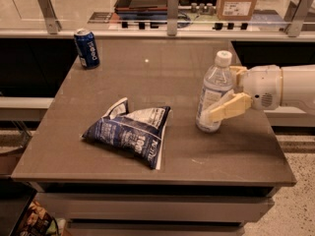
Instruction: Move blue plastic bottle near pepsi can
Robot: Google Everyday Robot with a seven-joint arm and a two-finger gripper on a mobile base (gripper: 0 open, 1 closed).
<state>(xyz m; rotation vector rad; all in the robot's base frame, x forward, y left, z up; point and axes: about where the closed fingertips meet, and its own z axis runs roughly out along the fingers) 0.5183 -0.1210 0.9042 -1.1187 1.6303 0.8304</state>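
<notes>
The blue plastic bottle (212,85) stands upright at the right side of the table, clear with a white cap and a pale label. My gripper (221,95) reaches in from the right and straddles it. One cream finger (227,108) lies in front of its lower half, the other finger (238,73) behind it. The fingers look open around the bottle, and I cannot tell whether they touch it. The pepsi can (86,48) stands upright at the table's far left corner, far from the bottle.
A dark blue-and-white snack bag (129,134) lies in the middle front of the brown table (147,77), between bottle and can. A glass rail with metal posts (172,9) runs along the far edge. The floor drops away to the right and front.
</notes>
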